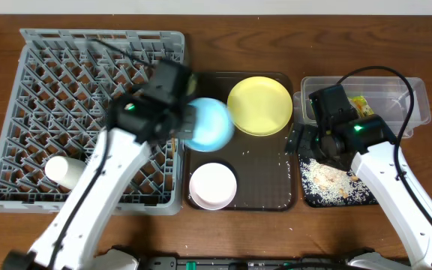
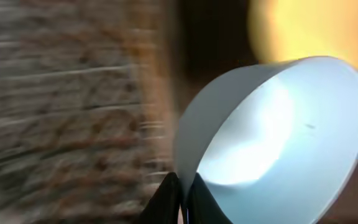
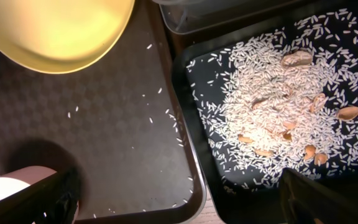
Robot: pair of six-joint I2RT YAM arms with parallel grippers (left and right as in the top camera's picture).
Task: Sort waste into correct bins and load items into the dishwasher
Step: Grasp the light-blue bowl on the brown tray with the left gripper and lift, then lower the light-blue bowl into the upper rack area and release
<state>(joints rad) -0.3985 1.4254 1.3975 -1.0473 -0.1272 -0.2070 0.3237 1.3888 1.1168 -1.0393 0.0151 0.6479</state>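
Two fingers of the left gripper clench the rim of the round light-blue bowl. It is tilted, hollow facing the wrist camera, over the dark brown serving tray beside the grey rack. The right gripper hangs spread above the rice-strewn glossy black tray.

rice on black tray, yellow plate

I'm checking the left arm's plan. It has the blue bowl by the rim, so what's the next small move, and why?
Probably swing the light-blue bowl left over the dish rack and lower it: the left gripper pinches its rim, and the rack lies right beside it.
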